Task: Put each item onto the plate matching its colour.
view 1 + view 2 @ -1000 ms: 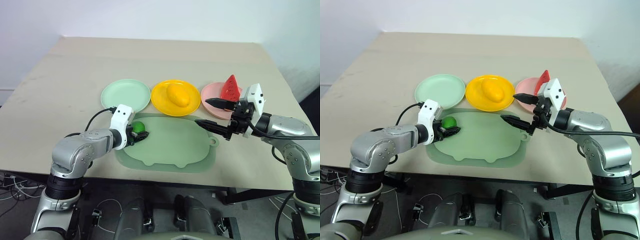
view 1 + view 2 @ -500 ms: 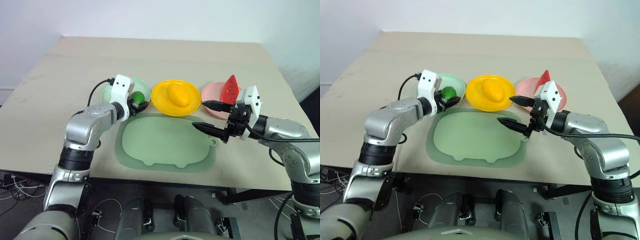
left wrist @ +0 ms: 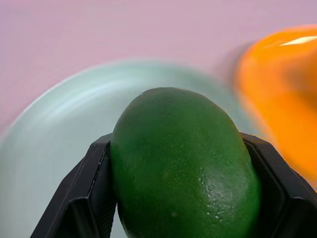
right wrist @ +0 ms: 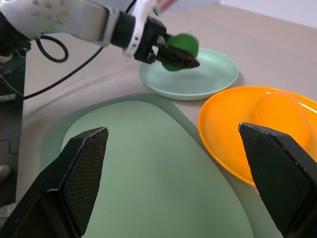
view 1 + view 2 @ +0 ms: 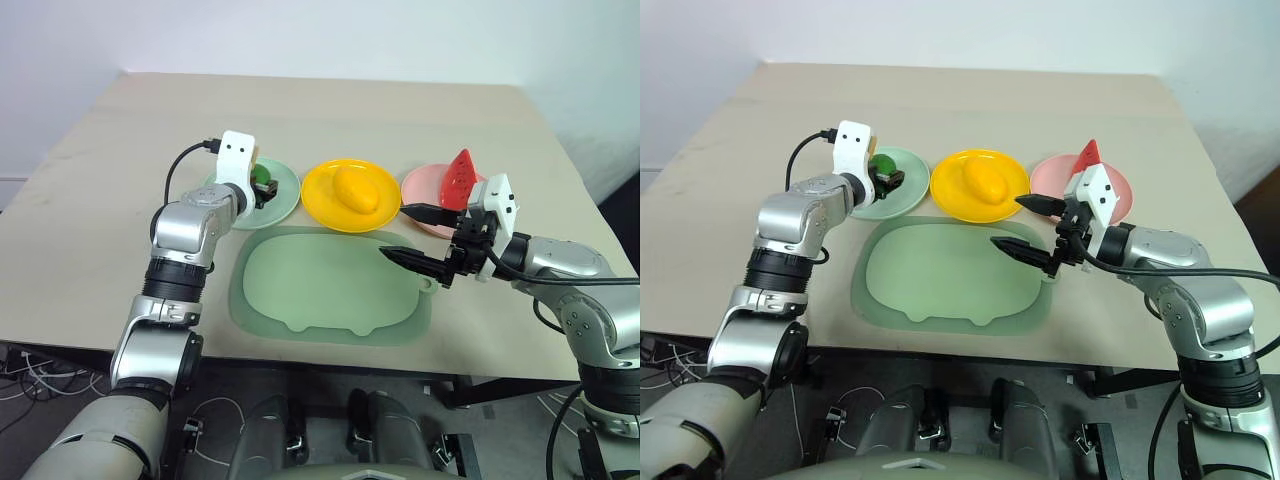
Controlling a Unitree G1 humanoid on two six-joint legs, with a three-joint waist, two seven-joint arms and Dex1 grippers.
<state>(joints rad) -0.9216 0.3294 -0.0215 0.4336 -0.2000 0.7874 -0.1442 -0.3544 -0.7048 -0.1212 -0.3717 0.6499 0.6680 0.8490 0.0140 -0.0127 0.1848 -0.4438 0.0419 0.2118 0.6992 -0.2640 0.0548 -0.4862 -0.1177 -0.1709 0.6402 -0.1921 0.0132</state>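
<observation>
Fingers: my left gripper [image 4: 174, 53] pinching lime [image 3: 183, 163] from both sides, held over mint plate [image 5: 283, 192]; can't tell if lime touches plate. My right gripper [image 5: 412, 236] spread wide, nothing in it, hovering over mat's right edge. Table [image 5: 100, 200] carries green mat [image 5: 330, 290] near front, three plates in row behind it. Mango [image 5: 355, 189] on yellow plate [image 5: 318, 200]. Watermelon [image 5: 460, 178] on pink plate [image 5: 420, 185].
</observation>
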